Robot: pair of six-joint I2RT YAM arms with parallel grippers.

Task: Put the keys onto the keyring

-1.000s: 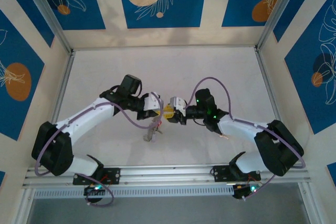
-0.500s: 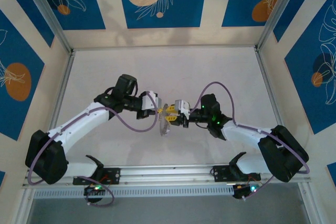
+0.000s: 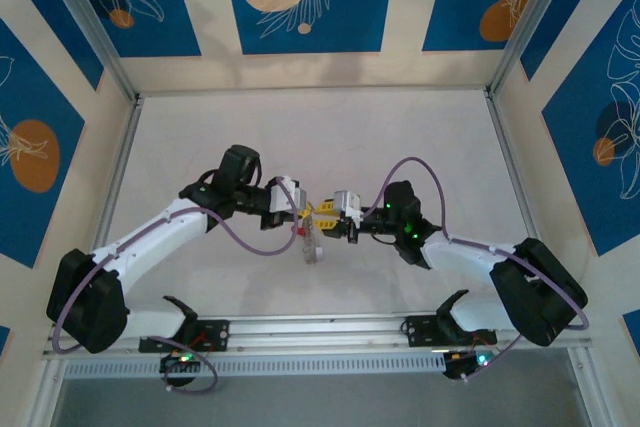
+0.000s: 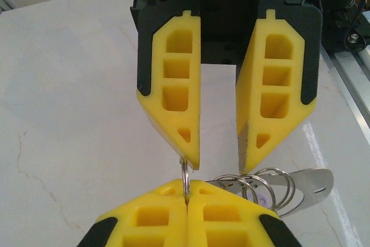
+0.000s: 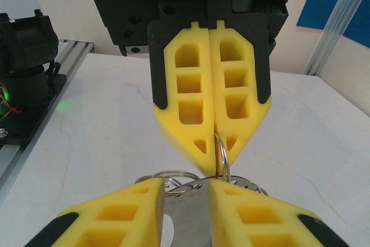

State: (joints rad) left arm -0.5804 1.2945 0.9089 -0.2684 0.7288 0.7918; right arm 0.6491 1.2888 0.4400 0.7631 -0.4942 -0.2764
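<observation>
My left gripper (image 4: 188, 192) is shut on a thin metal keyring (image 4: 185, 177), seen edge-on and standing upright out of its jaws. Facing it tip to tip, my right gripper (image 4: 218, 165) is open; one of its fingertips (image 4: 191, 160) touches the top of the ring. Several smaller wire rings (image 4: 260, 184) and a flat metal blade (image 4: 309, 182) hang beside the held ring. In the right wrist view that blade (image 5: 188, 218) shows between my open right gripper's (image 5: 185, 184) fingers, with the ring (image 5: 223, 154) pinched in the left gripper (image 5: 215, 169). I cannot make out the keys' coloured heads.
In the top view both grippers (image 3: 305, 215) (image 3: 328, 215) meet above the middle of the white table (image 3: 420, 137), with the metal bundle (image 3: 310, 247) dangling under them. The aluminium rail (image 3: 320, 327) runs along the near edge. Blue patterned walls enclose the other sides.
Over the last second both arms shifted and the dangling bundle swung right, under the meeting point. Little has moved in the last half second.
</observation>
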